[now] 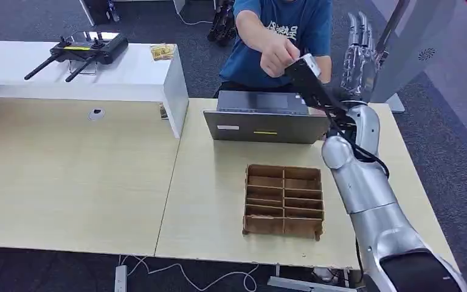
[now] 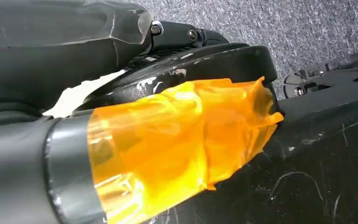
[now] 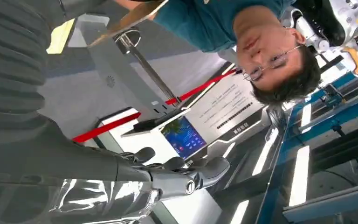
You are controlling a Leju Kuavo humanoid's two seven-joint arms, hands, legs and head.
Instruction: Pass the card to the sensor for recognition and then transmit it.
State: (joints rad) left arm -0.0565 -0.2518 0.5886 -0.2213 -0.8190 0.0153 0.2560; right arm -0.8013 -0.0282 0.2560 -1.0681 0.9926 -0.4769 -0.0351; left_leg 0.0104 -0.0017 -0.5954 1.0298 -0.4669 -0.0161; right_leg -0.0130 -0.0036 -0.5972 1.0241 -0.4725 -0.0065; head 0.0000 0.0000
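Card | cannot be made out in any view | person's hand (image 1: 278, 56) above laptop (image 1: 266, 118), just beside right hand (image 1: 359, 55) | right fingers straight, apart, holding nothing | left hand: can't tell | prob. thin, stiff, light, slick: take by edges, flat faces between fingers.

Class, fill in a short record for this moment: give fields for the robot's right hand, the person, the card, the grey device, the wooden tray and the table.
right hand: raised high beyond the table's far edge, fingers extended upward, holding nothing
person: in a blue shirt behind the table, one hand reaching toward the robot's wrist
card: cannot be made out in any view
grey device: flat box with a yellow strip, at the table's far edge
wooden tray: divided into compartments, all empty, nearer the robot than the device
table: light wood
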